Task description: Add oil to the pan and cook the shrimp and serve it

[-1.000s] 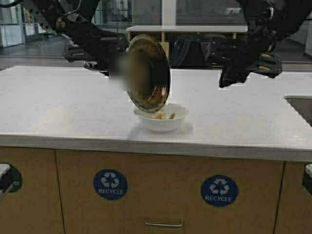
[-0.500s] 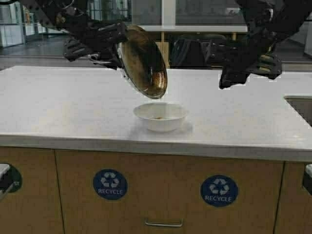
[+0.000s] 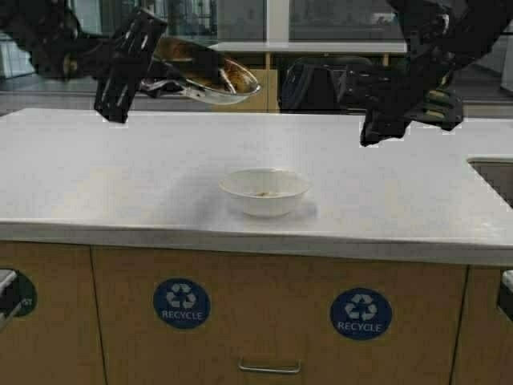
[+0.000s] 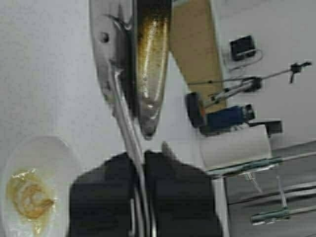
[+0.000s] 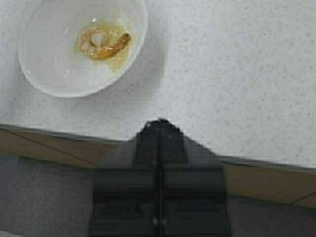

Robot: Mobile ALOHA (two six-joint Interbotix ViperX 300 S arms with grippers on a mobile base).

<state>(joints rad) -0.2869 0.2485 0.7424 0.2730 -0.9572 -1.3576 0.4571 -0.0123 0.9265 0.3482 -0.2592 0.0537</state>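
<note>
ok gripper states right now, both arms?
Left gripper: shut on the pan handle, held above the counter.
Right gripper: shut, empty, hovering beside the white bowl.

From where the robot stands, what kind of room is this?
Probably a shared office or campus kitchenette: a long white countertop, cabinet doors with recycle labels under it, a sink at the right, and glass walls behind.

The left gripper [image 4: 139,163] is clamped on the silver handle [image 4: 123,113] of the steel pan [image 4: 148,59], which is seen edge-on, its inside browned and glistening. The pan is held above the white countertop [image 4: 44,74]. Beside the gripper, below the pan, sits a white bowl [image 4: 49,153] holding the curled shrimp [image 4: 32,197] in a little yellowish oil [image 4: 15,185].
</note>
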